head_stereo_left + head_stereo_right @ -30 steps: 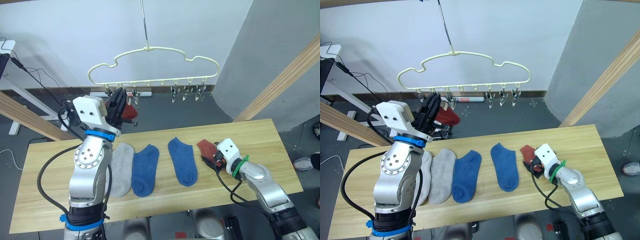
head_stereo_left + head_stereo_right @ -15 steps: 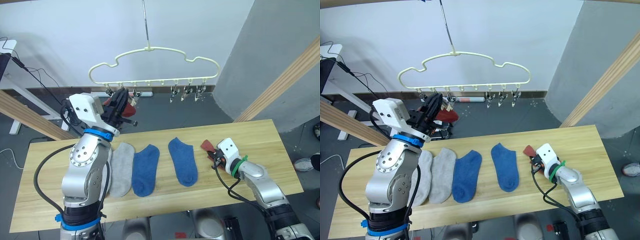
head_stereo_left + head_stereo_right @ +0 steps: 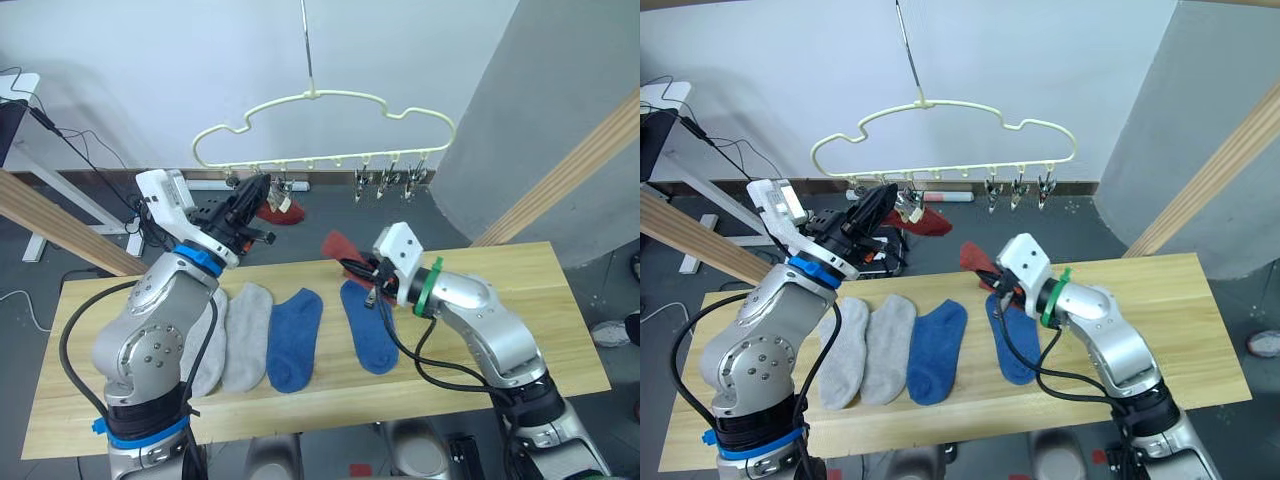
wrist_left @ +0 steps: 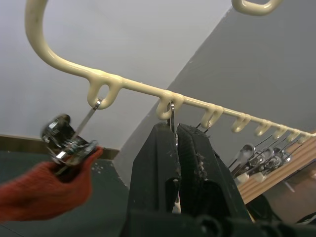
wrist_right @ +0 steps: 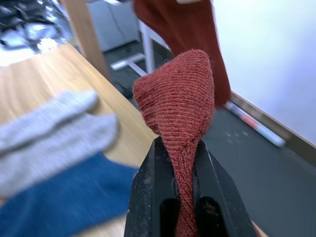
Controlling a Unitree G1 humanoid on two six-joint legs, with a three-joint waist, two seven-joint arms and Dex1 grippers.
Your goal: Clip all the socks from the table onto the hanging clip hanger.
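Note:
The pale-yellow clip hanger hangs above the table's far edge. One rust-red sock hangs from a clip near its left end. My left gripper is at the neighbouring clip, fingers shut on it. My right gripper is shut on another rust-red sock, held above the table's middle, below the hanger. Two grey socks and two blue socks lie flat in a row on the table.
Thick wooden poles slant at the right and left. Several free metal clips hang at the hanger's right end. Cables and a white desk leg lie on the floor behind the table.
My right gripper shut on the rust-red sock at the table's right, then lifted it up and left toward the hanger. The left gripper stays by the left clips. The camera has shifted.

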